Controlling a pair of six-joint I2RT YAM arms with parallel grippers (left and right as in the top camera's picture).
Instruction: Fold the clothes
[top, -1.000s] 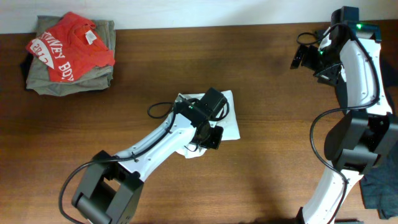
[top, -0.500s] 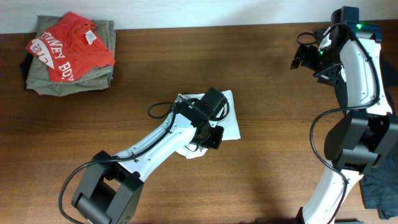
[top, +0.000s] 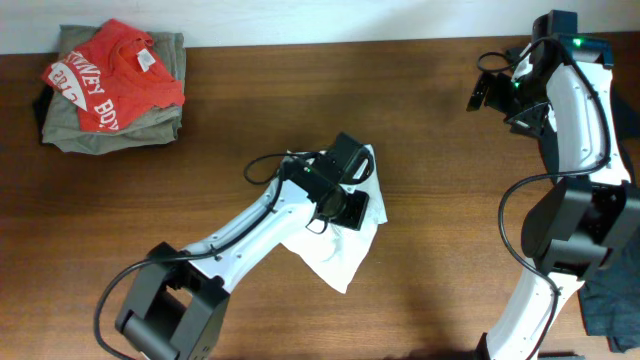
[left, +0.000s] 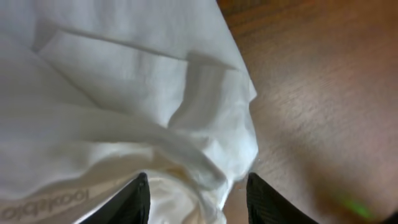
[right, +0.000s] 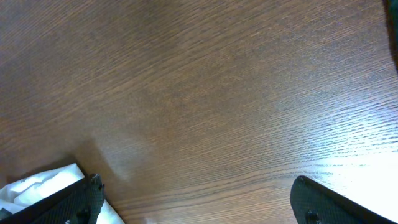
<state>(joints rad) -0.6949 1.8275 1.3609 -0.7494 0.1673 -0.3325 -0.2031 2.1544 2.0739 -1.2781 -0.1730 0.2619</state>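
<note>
The white T-shirt (top: 338, 256) lies crumpled at the middle of the wooden table, with one part drawn out toward the front right. My left gripper (top: 352, 207) is over it and opening to let go of its cloth. In the left wrist view the white cloth (left: 124, 93) fills the left part of the frame and runs between the fingers (left: 198, 200). My right gripper (top: 480, 95) is open and empty, held high at the back right. The right wrist view shows its spread fingers (right: 196, 202) over bare wood and a corner of white cloth (right: 34, 186). No black shirt with lettering shows.
A stack of folded clothes (top: 110, 90), red with white lettering on olive, sits at the back left corner. A dark garment (top: 612, 300) lies at the front right edge beside the right arm's base. The table (top: 450, 230) is brown wood.
My left gripper has moved a little up and toward the back with the cloth. The white T-shirt has opened out, and a flap now reaches toward the front right. The right arm has not moved.
</note>
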